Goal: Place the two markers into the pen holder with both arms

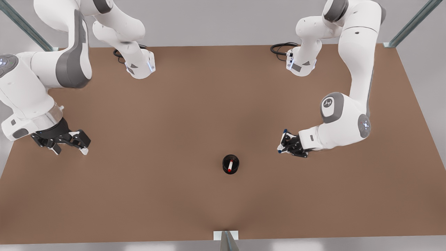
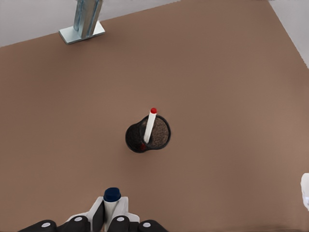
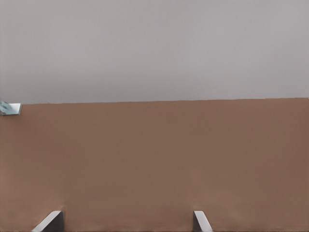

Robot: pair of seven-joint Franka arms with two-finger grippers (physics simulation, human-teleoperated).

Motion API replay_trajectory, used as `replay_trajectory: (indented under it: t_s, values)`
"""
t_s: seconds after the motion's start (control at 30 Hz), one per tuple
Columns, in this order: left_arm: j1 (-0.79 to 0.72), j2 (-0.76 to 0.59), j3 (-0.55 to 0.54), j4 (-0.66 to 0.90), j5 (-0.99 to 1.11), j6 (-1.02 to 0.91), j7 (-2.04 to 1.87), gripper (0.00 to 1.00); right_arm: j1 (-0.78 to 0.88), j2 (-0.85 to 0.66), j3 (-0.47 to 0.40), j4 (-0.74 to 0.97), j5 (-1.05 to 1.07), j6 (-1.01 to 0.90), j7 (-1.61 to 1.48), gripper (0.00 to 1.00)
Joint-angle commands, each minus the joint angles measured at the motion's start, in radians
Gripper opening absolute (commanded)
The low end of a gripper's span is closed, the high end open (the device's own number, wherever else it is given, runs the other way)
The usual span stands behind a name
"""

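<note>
A plain brown counter (image 1: 174, 195) is seen, grey beyond. The red marker (image 1: 230, 166) is stood in the pen holder (image 1: 230, 164). The blue marker (image 2: 112, 198) is gripped by the left gripper (image 1: 283, 143) – the right gripper (image 1: 69, 148), well apart, is held with jaws spread.

Front view overhead above table (image 1: 146, 195), left wrist angled down, right wrist level across tabletop

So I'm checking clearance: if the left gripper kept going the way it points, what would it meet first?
Probably the pen holder, with the red-capped marker in it. The left gripper holds the blue-capped marker aimed there; depth is unclear.
</note>
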Motion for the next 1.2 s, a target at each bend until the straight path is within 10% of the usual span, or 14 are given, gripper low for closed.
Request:
replay_trajectory:
  t_s: [0.0,0.17,0.53,1.17]
  values:
    - [-0.013,0.010,-0.022,0.008,-0.139,0.046,0.707,0.21,-0.001,-0.011,-0.009,0.077,-0.033,-0.408,-0.711,1.00]
    - [-0.122,0.068,-0.029,0.023,-0.321,0.324,0.976,0.21,0.027,0.006,-0.024,0.045,0.004,-0.332,-0.007,1.00]
    - [-0.216,0.179,-0.101,0.037,-0.586,0.825,1.373,0.21,0.001,0.107,-0.024,0.039,0.080,-0.286,-0.015,1.00]
    - [-0.317,0.301,-0.101,0.030,-0.655,0.940,1.373,0.21,-0.007,0.116,-0.029,0.039,0.082,-0.286,-0.087,1.00]
